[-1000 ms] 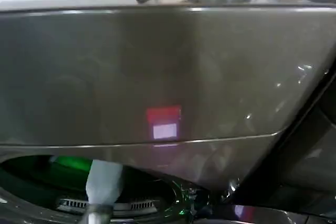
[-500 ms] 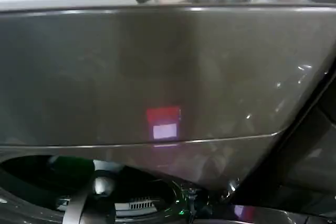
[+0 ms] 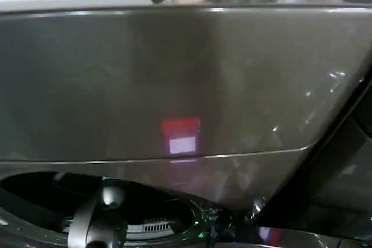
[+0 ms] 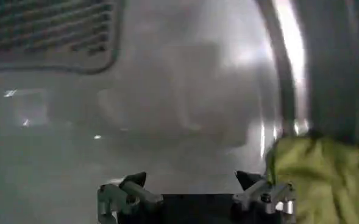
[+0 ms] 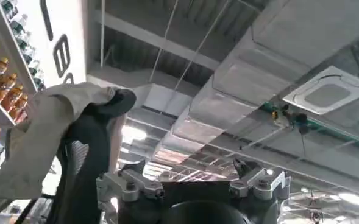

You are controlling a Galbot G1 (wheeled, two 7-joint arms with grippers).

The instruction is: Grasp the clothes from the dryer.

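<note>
my left gripper (image 4: 197,189) is spread inside the dryer (image 3: 174,79), but the clothes (image 4: 316,179) sit off beside one finger, so closing now might grab nothing.

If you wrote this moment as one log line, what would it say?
left gripper: open, inside dryer drum, clothes beside one finger, not grasped | right gripper: open, idle, pointing at ceiling
</note>
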